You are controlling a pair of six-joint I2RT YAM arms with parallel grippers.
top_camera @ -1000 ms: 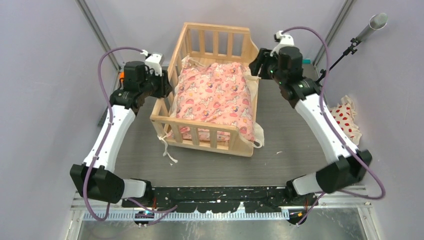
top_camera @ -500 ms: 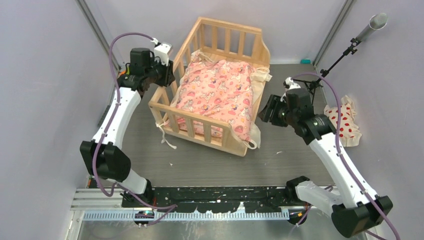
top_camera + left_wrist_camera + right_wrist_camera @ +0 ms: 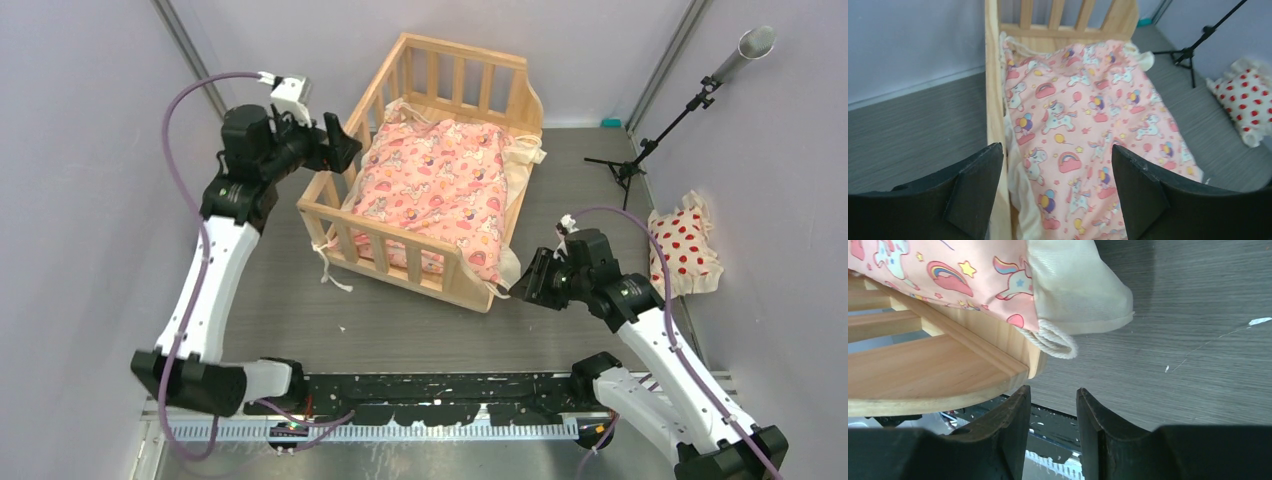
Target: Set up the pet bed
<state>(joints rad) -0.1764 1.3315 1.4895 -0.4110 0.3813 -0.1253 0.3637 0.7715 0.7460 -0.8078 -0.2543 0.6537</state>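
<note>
Pet bed (image 3: 483, 290) sits on the grey worktop (image 3: 420, 335) at mid width, in the far half. It is upright on its feet and skewed, with its far rail close to the worktop's far edge. Pink cartoon-print cushion (image 3: 435, 190) lies inside and fills the frame; its cream lining spills over the right rail and the near right corner. One cream tie (image 3: 335, 290) hangs out at the near left corner onto the worktop.

Left pincer (image 3: 340, 142) is at the near half of the bed's left rail, with its jaws spread wide and nothing between them. In the left wrist view the rail runs just inside one finger (image 3: 973, 190), with the cushion under the gap. Contact with the rail can't be told.

Right pincer (image 3: 522, 284) is low at the bed's near right corner, jaws partly apart with only bare worktop showing in the gap. The wooden corner and a rope loop (image 3: 1054, 342) are just beside it.

Small white pillow with red dots (image 3: 682, 250) lies at the worktop's right edge, well apart from the bed. A black tripod stand (image 3: 640, 160) stands in the far right corner.
</note>
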